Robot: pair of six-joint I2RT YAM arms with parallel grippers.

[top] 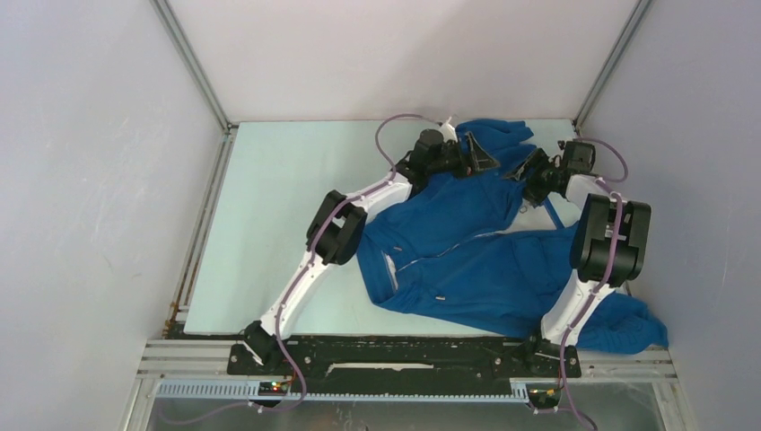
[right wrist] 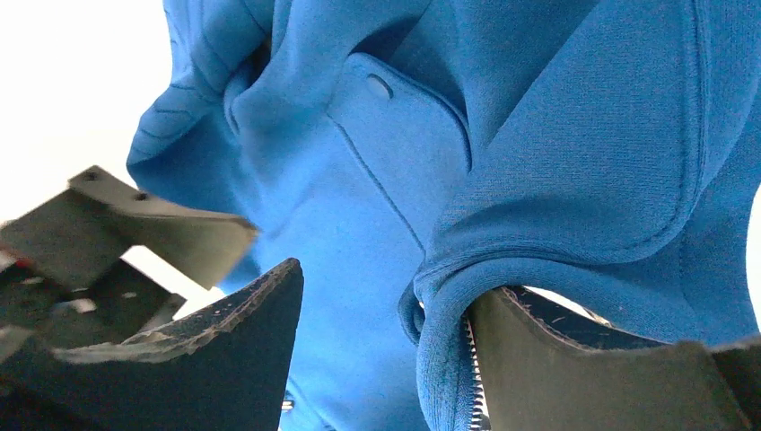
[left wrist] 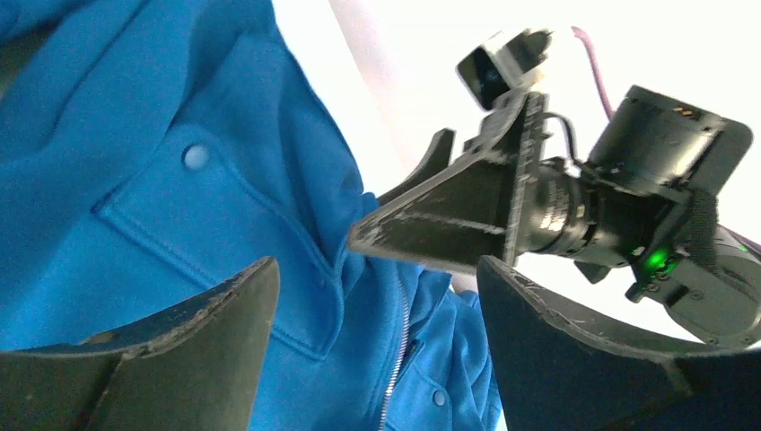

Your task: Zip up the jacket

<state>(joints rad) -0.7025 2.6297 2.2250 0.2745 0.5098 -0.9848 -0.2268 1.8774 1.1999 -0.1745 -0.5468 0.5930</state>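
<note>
The royal-blue jacket lies crumpled on the middle and right of the table, its light zipper line running across the front. My left gripper is open over the jacket's far end. In the left wrist view the zipper and a snap lie below its spread fingers. My right gripper is just to its right, also open. In the right wrist view a folded jacket edge with zipper teeth rests against the inner side of its right finger.
The pale table mat is walled by white panels with metal corner posts. A jacket sleeve hangs over the near right edge beside the right arm's base. The two grippers are close together; the right one shows in the left wrist view.
</note>
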